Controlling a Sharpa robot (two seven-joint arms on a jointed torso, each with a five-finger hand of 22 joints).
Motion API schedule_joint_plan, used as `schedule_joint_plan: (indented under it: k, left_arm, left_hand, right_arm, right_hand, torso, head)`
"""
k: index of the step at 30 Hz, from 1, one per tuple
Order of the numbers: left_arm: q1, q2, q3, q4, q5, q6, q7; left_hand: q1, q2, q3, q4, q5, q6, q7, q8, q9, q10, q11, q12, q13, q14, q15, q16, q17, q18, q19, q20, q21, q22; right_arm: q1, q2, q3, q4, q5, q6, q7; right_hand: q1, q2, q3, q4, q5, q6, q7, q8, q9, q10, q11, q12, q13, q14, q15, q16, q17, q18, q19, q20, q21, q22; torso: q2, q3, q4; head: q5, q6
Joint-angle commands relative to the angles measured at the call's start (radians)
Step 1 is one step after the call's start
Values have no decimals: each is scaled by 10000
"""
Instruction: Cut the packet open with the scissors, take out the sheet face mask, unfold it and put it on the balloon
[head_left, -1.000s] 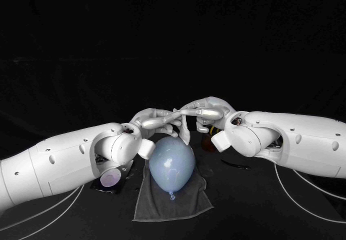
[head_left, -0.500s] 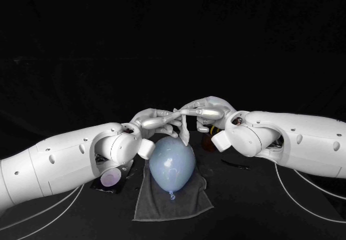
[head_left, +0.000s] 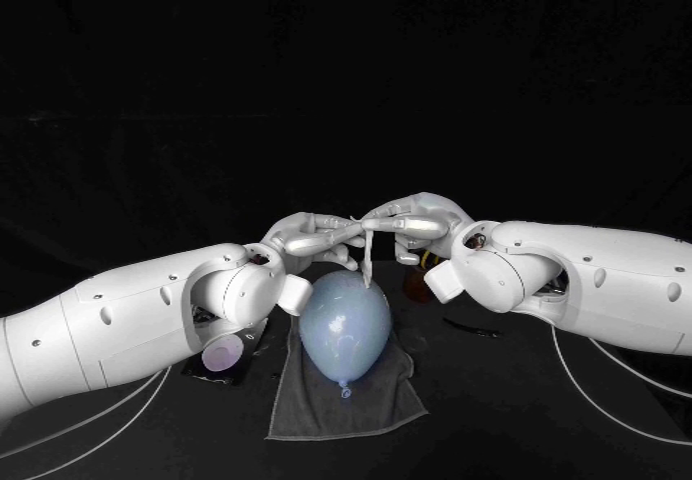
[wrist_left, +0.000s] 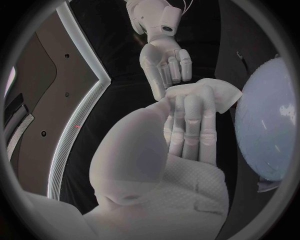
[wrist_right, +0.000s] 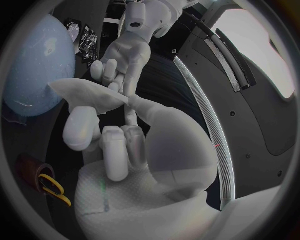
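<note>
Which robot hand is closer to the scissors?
Right. The right hand, pinching the mask, is well above the scissors in their cup; the left hand pinches it from the other side, farther away.

Black table (head_left: 476, 440): grey cloth (head_left: 346, 415) at centre, dark packet (head_left: 224, 357) left, brown cup (head_left: 417, 286) right.

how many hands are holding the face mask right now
2. The left hand pinches one side of the folded face mask, the right hand the other, over the balloon.

A robotics lab or studio: black table (head_left: 490, 440), black backdrop (head_left: 346, 100), white left arm (head_left: 116, 335) and right arm (head_left: 606, 280).
</note>
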Motion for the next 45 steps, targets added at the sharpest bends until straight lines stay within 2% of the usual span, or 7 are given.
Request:
schedule_joint_plan:
  k: [1,8,13,20,31,38,45]
  left_arm:
    - [33,34,37,36,206,-131,575]
    - [32,13,37,44,210,-263,587]
    - [31,0,37,59,51,-504,394]
    - [22,-32,37,82,-292,-882,188]
    - [12,-147,37,106,-684,-916,-105]
    - [7,-152,34,105,-739,-652,-622]
    - [-21,-158,11,87,-1002,-485,-474]
  left_hand:
    - [128,28,217,-43,69,100,-29,133,115,291,-138,-43,-15,35,-98,58,-25,99,-34,-65,92,76]
    - [-726,-757,2432,-664,50,199,-53,434,456,661,-240,-131,67,150,-171,111,-102,86,-431,-214,1002,760]
    - [-1965,-1403,4339,-1932,114,372,-110,686,820,700,-260,310,553,291,-288,396,-79,98,-886,-318,2225,1652]
    - [-3687,-1464,5411,-3321,2150,455,-230,1176,1501,411,-404,1476,1608,448,-409,1257,206,125,-1411,-423,3698,2664]
    - [-4265,-1374,5614,-3740,2979,423,-286,1447,1913,200,-462,2073,2155,600,-467,1790,506,130,-1565,-473,4189,2962]
    - [-4088,-459,4304,-3064,2017,-362,-18,1333,2130,-332,-213,1741,2029,-82,-186,1372,-291,108,-1788,-163,3290,2355]
    - [-3584,-793,2699,-2755,1666,-1113,331,1008,1943,-1248,130,1361,1755,-486,142,1323,-443,97,-1706,143,2328,1673]
  right_arm:
    - [-23,38,-16,71,-199,307,-112]
    - [-24,3,-16,100,-207,276,-81]
    - [-26,-43,-15,133,-208,198,5]
    - [-26,-112,-14,124,-206,56,98]
    - [-26,-212,6,-35,-143,-165,251]
    - [-26,-221,16,-38,-113,-185,289]
    - [-26,-244,23,-25,-105,-198,315]
  right_hand:
    - [-21,75,32,-1,26,48,-18,68,273,922,-68,37,2415,1044,-82,35,2628,136,31,8,36,793]
    - [-21,75,32,-1,26,48,-18,68,273,922,-68,37,2415,1044,-82,35,2628,136,31,8,36,793]
    - [-21,75,32,-1,26,48,-18,68,273,922,-68,37,2415,1044,-82,35,2628,136,31,8,36,793]
    - [-21,75,32,-1,26,48,-18,68,273,922,-68,37,2415,1044,-82,35,2628,136,31,8,36,793]
    - [-46,79,42,-30,26,39,-19,87,284,927,-68,48,2424,1044,-82,35,2628,129,46,9,69,809]
    - [-46,79,42,-30,26,39,-19,87,284,927,-68,48,2424,1044,-82,35,2628,129,46,9,69,809]
    - [-46,79,42,-30,26,39,-19,87,284,927,-68,48,2424,1044,-82,35,2628,129,46,9,69,809]
  torso:
    - [4,-3,2]
    - [6,1,9]
    - [8,7,-2]
    - [4,12,0]
    - [5,7,4]
    - [11,4,3]
    - [3,1,2]
  head:
    - [11,-7]
    - [14,-19]
    - [20,-36]
    - [28,-63]
    - [12,-56]
    - [10,-43]
    - [11,-44]
